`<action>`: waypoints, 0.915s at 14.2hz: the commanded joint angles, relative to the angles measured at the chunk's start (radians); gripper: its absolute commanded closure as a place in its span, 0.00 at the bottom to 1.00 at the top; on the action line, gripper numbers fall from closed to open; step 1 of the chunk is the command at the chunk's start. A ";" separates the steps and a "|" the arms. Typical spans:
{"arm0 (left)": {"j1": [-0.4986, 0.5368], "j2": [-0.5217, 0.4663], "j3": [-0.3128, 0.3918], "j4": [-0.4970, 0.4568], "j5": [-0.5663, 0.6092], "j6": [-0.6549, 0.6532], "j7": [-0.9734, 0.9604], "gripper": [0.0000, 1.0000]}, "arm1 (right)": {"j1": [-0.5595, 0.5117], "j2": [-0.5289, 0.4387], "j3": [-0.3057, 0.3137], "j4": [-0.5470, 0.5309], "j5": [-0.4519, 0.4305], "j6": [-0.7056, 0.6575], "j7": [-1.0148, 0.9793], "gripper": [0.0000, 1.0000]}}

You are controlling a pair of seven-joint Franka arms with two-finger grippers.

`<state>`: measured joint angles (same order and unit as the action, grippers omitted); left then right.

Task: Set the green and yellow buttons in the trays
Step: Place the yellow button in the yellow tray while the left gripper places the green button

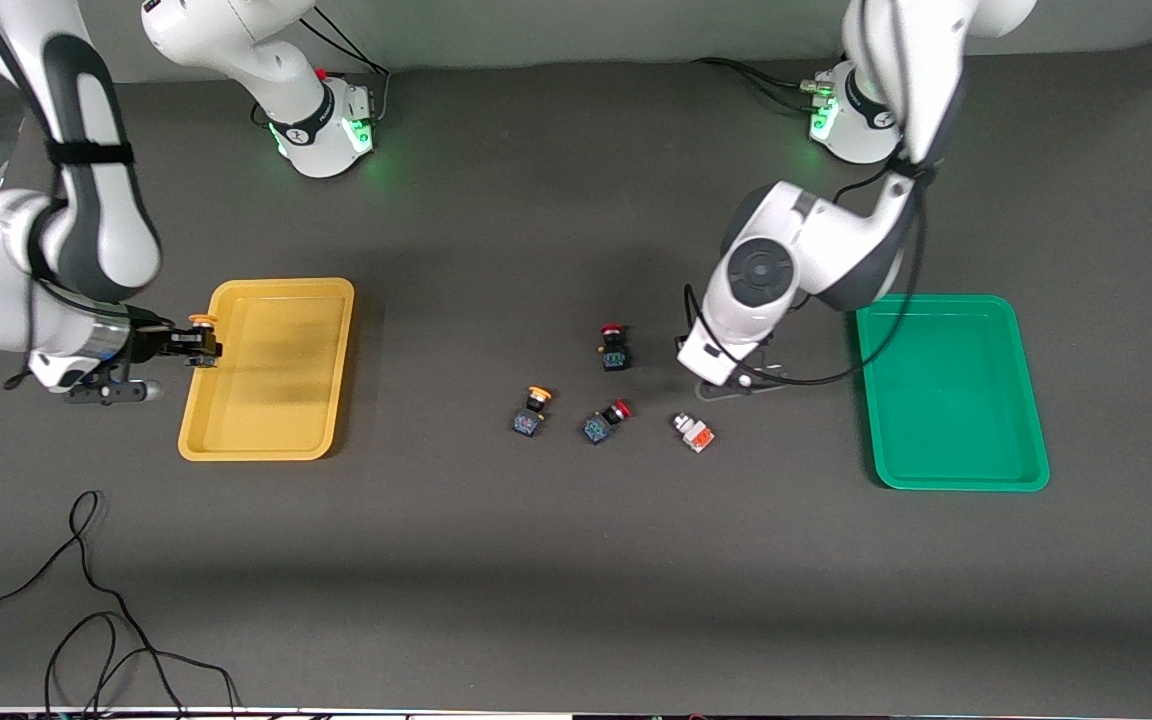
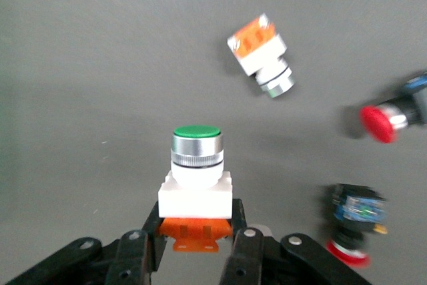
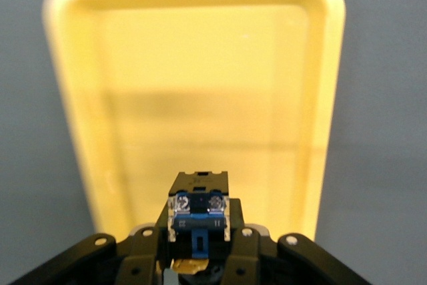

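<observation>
My right gripper (image 1: 198, 345) is shut on a yellow-capped black-blue button (image 1: 202, 322) at the rim of the yellow tray (image 1: 266, 370). The right wrist view shows that button (image 3: 199, 206) between the jaws of the right gripper (image 3: 199, 225), over the yellow tray (image 3: 200, 98). My left gripper (image 2: 195, 221) is shut on the orange base of a green-capped white button (image 2: 195, 165). In the front view the left gripper (image 1: 726, 385) is up off the table beside the loose buttons and hides that button. A second white-orange button (image 1: 693, 432) and a second yellow-capped button (image 1: 531, 410) lie on the table. The green tray (image 1: 951, 400) holds nothing.
Two red-capped black-blue switches (image 1: 614, 347) (image 1: 604, 422) lie among the loose buttons in the middle of the table. Black cables (image 1: 86, 600) trail on the table near the front camera at the right arm's end.
</observation>
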<state>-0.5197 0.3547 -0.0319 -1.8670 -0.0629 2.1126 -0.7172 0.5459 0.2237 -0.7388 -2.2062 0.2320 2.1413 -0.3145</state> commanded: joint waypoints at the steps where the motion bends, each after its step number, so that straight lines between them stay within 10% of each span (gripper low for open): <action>1: 0.055 -0.063 -0.008 0.078 -0.026 -0.138 0.001 0.69 | 0.022 0.112 0.001 -0.030 0.075 0.107 -0.052 1.00; 8: 0.330 -0.226 -0.003 0.074 -0.057 -0.380 0.344 0.69 | 0.022 0.189 -0.001 -0.030 0.202 0.130 -0.189 0.98; 10: 0.438 -0.224 -0.003 0.059 -0.034 -0.376 0.459 0.68 | 0.023 0.190 -0.001 -0.032 0.253 0.126 -0.190 0.03; 13: 0.544 -0.195 -0.003 0.008 0.040 -0.292 0.611 0.68 | 0.029 0.189 -0.001 -0.029 0.257 0.117 -0.189 0.00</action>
<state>-0.0216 0.1515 -0.0199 -1.8060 -0.0622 1.7595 -0.1885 0.5637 0.4026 -0.7299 -2.2477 0.4548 2.2637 -0.4701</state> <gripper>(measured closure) 0.590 0.348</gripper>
